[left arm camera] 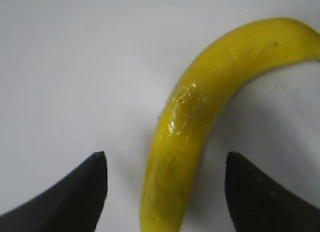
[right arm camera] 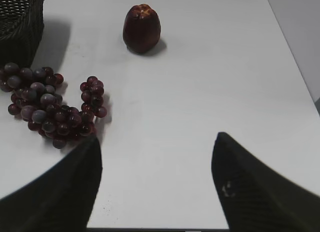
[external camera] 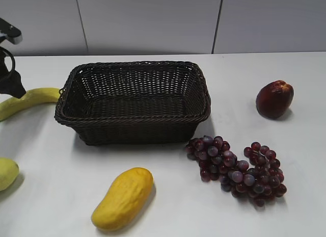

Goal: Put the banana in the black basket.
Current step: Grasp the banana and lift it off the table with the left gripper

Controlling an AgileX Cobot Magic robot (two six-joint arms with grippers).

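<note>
The banana [external camera: 28, 100] lies on the white table at the far left, its right end close to the black basket [external camera: 132, 122]. In the left wrist view the banana [left arm camera: 200, 117] curves up between my left gripper's fingers [left arm camera: 165, 159]. The fingers are open, one on each side of it, not touching it. In the exterior view only part of the left gripper [external camera: 11, 81] shows at the left edge, above the banana. The basket is empty. My right gripper [right arm camera: 157, 142] is open and empty over bare table; it is out of the exterior view.
A yellow-orange mango-shaped fruit [external camera: 123, 198] lies in front of the basket. A small pale yellow-green fruit [external camera: 6, 173] is at the left edge. Dark grapes [external camera: 237, 168] [right arm camera: 50, 105] and a dark red fruit [external camera: 275, 98] [right arm camera: 142, 28] lie right of the basket.
</note>
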